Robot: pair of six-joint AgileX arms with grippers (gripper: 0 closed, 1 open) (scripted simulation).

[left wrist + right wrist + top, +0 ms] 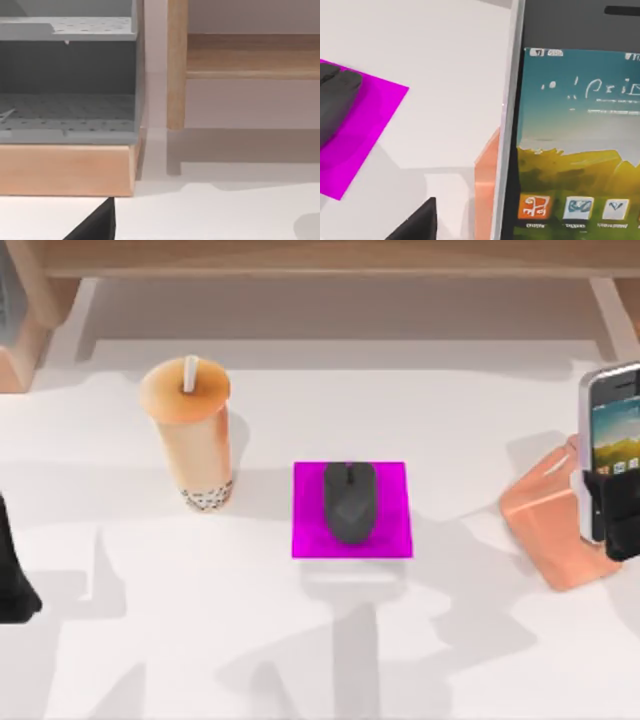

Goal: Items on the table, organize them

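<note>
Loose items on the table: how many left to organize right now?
3. The bubble tea cup stands left of centre, the mouse sits on the magenta pad, and the smartphone is at the right edge, at the right gripper.

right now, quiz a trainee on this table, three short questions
1. True or false: the mouse lies on the magenta mat.
2. Which pincer is at the smartphone? A left, B right.
3. Fill in: the bubble tea cup stands to the mat's ____ in the top view.

Key: 1 true; 2 B, the right pincer by the orange stand, while the left pincer is parked at the table's left edge; 3 left.
</note>
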